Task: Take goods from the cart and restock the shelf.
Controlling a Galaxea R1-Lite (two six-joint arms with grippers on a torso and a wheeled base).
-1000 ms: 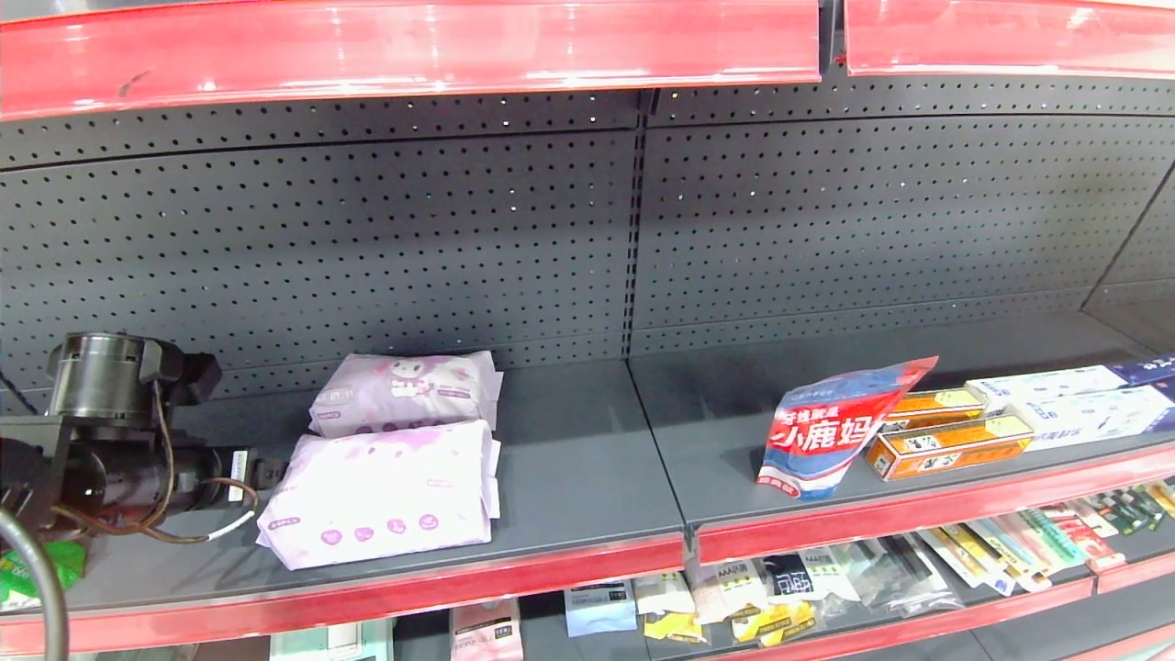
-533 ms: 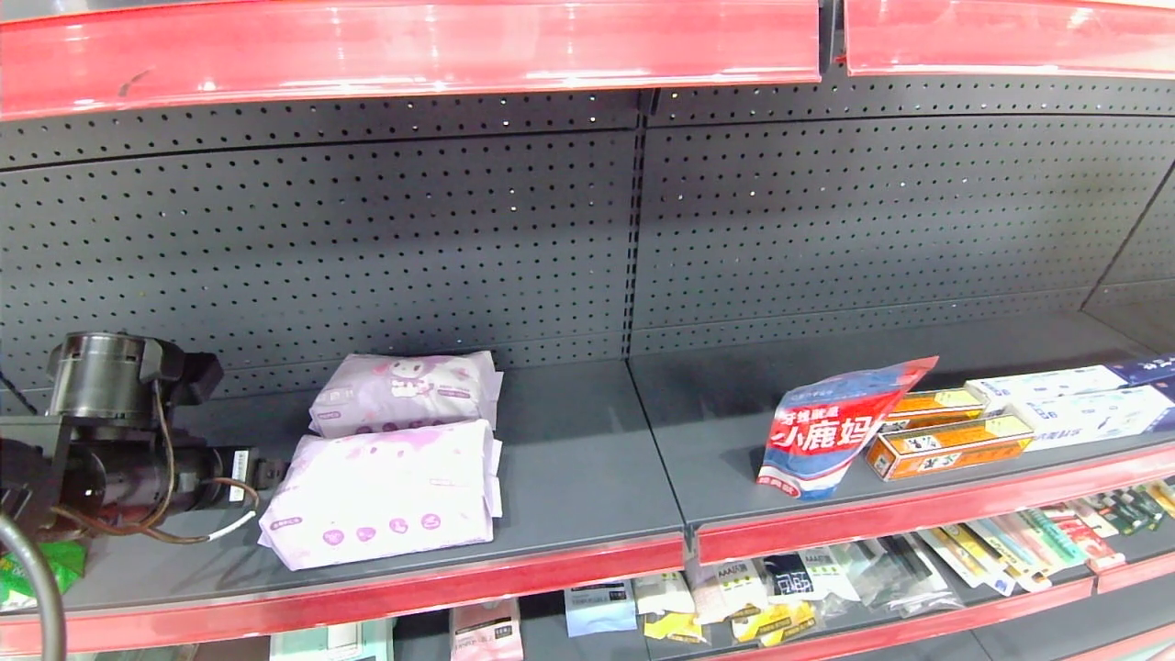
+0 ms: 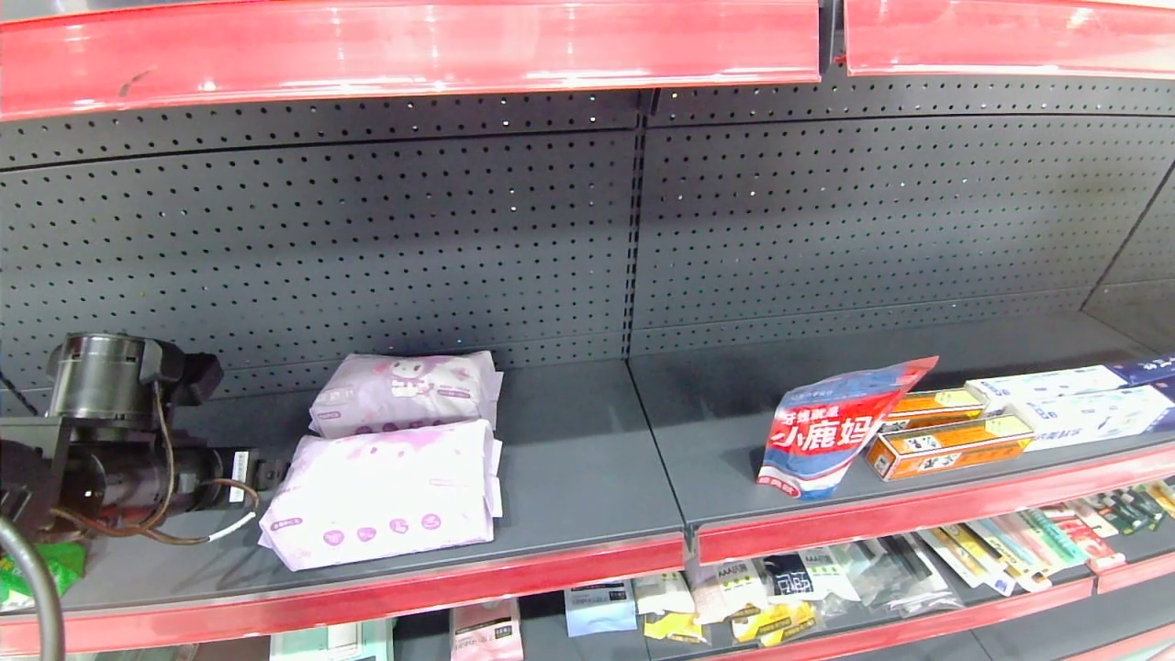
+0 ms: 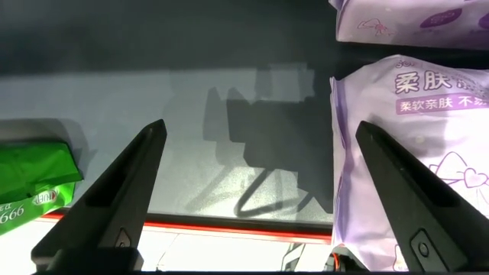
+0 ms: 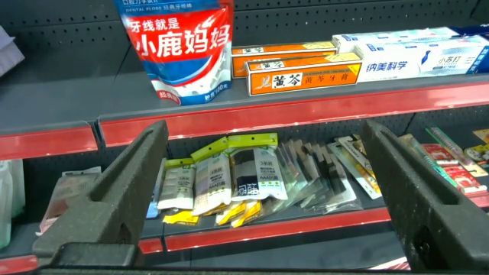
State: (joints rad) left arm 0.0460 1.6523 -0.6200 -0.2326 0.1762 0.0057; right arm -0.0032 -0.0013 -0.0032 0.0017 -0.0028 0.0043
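Inspector: Checking the left claw first.

Operator: Finding it spread wide and carrying nothing, hanging low over the shelf, just beside the front tissue pack, with a green pack near on the other side.

Inspector: Locating the goods?

Operator: Noting the front tissue pack lying flat close to the red front rail, and the rear tissue pack lying just behind it, toward the back panel. Unable to tell whether touching.

Inspector: Recording the right claw?

Operator: Also standing open and empty, facing the blue-and-red bag and the orange boxes from in front of the shelf.

Inspector: Judging the step in hand?

Operator: Judging it as clearing the left claw from the shelf for another fetch. Advising drawing straight back and level, keeping the near finger off the front tissue pack to avoid dragging it askew, and lifting enough to be passing over the rail.

Inspector: Assessing room?

Operator: Seeing broad bare shelf between the tissue packs and the bag, suiting further stock. Warning of the rail lip in front and the closeness of the green pack.
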